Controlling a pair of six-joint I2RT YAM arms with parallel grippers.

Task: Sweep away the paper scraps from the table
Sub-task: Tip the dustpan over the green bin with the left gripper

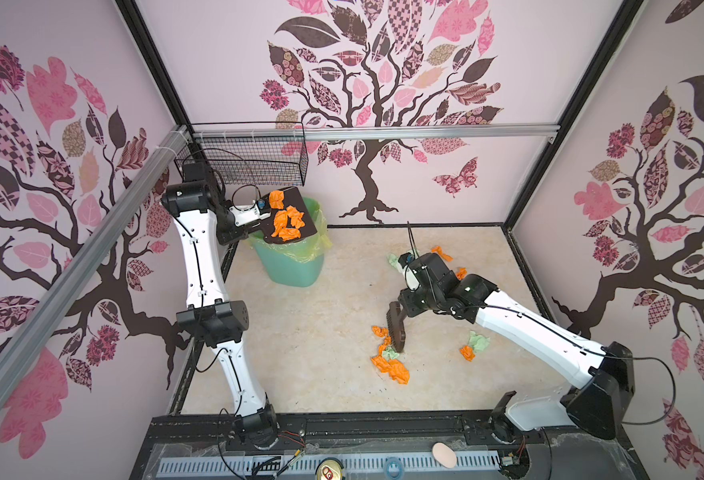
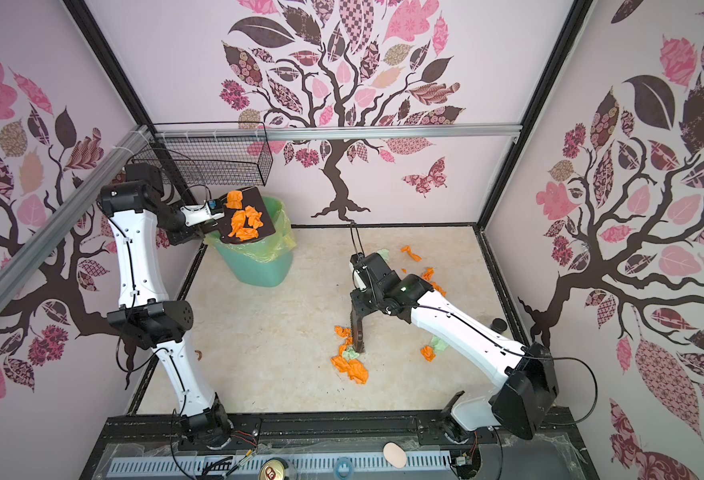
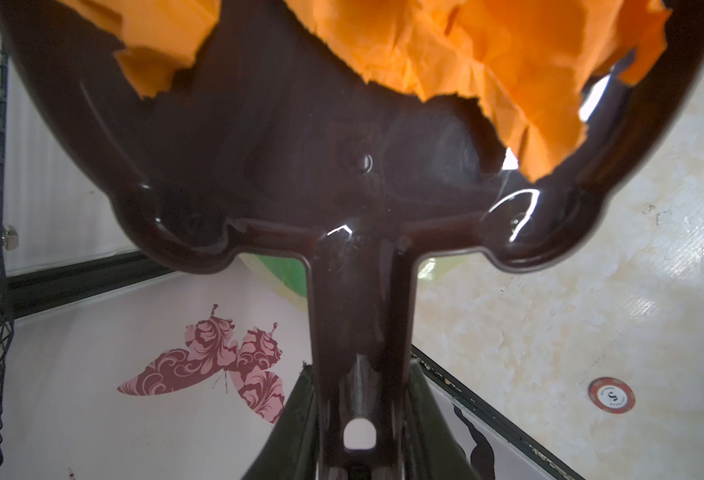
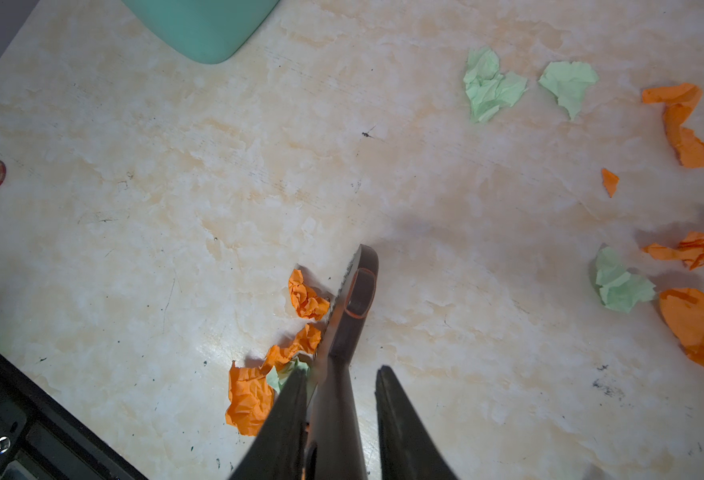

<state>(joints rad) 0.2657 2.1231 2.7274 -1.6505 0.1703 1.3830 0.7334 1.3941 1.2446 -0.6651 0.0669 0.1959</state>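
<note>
Leftward, the left hand (image 3: 358, 365) grasps a dustpan (image 3: 259, 145) loaded with orange paper scraps (image 1: 288, 222) above the bin (image 1: 292, 266). The right hand (image 4: 342, 370) is clenched on a brush (image 4: 356, 291), with more scraps against its bristles on the desk (image 1: 300, 353).

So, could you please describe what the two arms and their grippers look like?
Both the left arm and right arm have white tapered link shells, black joint housings and thin black cables clipped alongside. The left gripper and right gripper have dark, flat fingers narrowing to tips.
</note>
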